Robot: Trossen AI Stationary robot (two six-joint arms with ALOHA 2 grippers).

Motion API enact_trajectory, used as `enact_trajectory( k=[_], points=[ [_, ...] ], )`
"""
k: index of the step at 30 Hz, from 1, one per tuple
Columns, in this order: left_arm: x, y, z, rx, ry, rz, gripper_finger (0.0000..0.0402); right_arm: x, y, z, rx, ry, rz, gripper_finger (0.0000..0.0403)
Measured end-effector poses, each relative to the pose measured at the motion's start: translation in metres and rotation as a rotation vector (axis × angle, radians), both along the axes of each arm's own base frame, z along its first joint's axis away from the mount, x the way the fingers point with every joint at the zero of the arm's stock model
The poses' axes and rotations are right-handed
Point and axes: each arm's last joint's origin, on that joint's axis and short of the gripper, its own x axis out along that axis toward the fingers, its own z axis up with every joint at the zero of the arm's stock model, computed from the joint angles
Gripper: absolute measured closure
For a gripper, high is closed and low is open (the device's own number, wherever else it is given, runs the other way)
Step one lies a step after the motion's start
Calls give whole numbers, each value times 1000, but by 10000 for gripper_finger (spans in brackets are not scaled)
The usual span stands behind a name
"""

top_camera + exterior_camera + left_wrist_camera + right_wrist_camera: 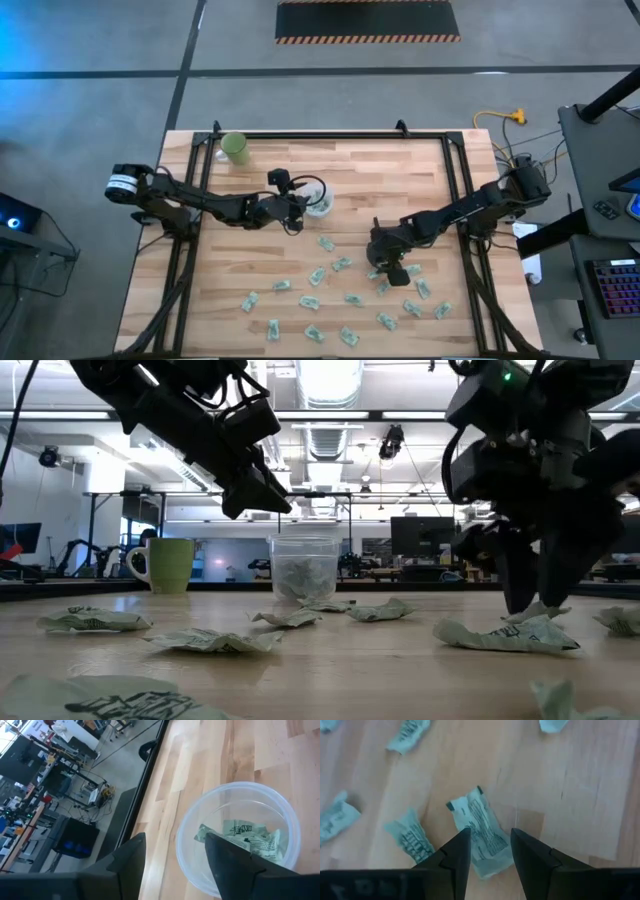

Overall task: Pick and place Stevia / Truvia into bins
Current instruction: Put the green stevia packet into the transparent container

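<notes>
Pale green and white Stevia packets [318,277] lie scattered flat over the near half of the wooden table. The clear cup [319,205] stands upright near the table's middle with crumpled packets [250,837] on its bottom. My left gripper [175,840] is open and holds nothing. It hovers just to the left of and above the cup [304,565], one finger over the rim. My right gripper [491,834] is open and points down at the table. Its fingers stand on either side of one packet [480,827], right of the table's middle [388,270]. My right gripper comes from above, pointing down, its two fingers [460,852] standing at the long edges of one packet [490,845] near its end. The packet lies flat on the table. Whether the fingers touch it I cannot tell.
An opaque light-green mug [236,148] stands at the far left corner of the table. A black frame rail [330,135] runs along the far edge and down both sides. More packets [505,635] lie close around the right gripper. Bare wood lies between the cup and the far rail.
</notes>
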Motion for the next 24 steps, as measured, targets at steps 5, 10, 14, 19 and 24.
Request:
enact_trajectory(
  k=[5, 10, 14, 19, 24],
  points=[
    [0, 0, 0, 1, 0, 0, 212, 3, 1, -8, -8, 26, 0, 271],
    [0, 0, 0, 1, -1, 0, 212, 2, 0, -9, -48, 27, -17, 295],
    [0, 0, 1, 1, -3, 0, 212, 2, 0, -6, -64, 9, -6, 333],
    [0, 0, 2, 1, -6, 0, 212, 1, -1, -3, -91, -10, -2, 385],
    [0, 0, 2, 2, -6, 0, 212, 2, -2, 0, -137, -36, -5, 394]
  ],
)
